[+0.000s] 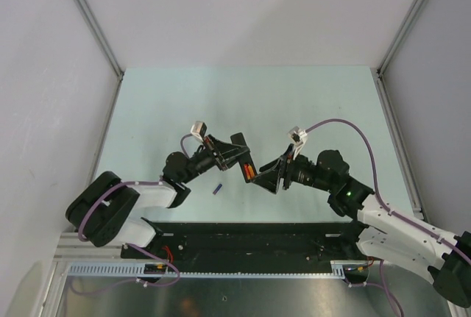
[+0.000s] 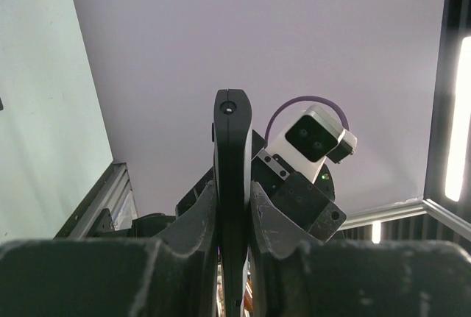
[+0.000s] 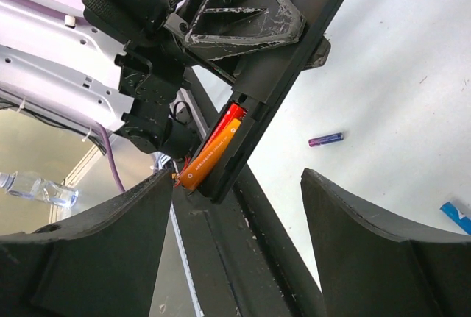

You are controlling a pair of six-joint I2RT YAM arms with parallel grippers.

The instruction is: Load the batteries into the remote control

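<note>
From the lower left of the overhead view, the left arm (image 1: 136, 198) reaches up and to the right across the pale green table (image 1: 184, 96), its wrist turned toward the centre of the frame. The left gripper (image 1: 224, 153) is clenched on the remote control (image 1: 240, 145), a slim black bar held clear of the table near mid-frame. In the left wrist view the bar stands edge-on, pinched between both fingers (image 2: 199, 218).

A small blue cylinder (image 1: 217, 188) lies on the table just below the held bar.

The two orange-red batteries (image 1: 250, 172) sit side by side in the recess at the bar's lower end. The right wrist view shows them near the centre of the frame, the lower one poking past the bar's end. Whether they are fully seated cannot be told. Pale printing runs along them, too small to read.

To the right of the bar, the right gripper (image 1: 274, 174) faces the recess with its jaws released. They are spread wide to either side of the bar's lower end and grasp nothing.

The right arm (image 1: 390, 221) comes in from the lower right corner, forearm pointing left, with a purple cable (image 1: 346, 127) looping above it. A blue piece (image 3: 456, 216) lies on the table, cut off by the right edge of the right wrist view.
</note>
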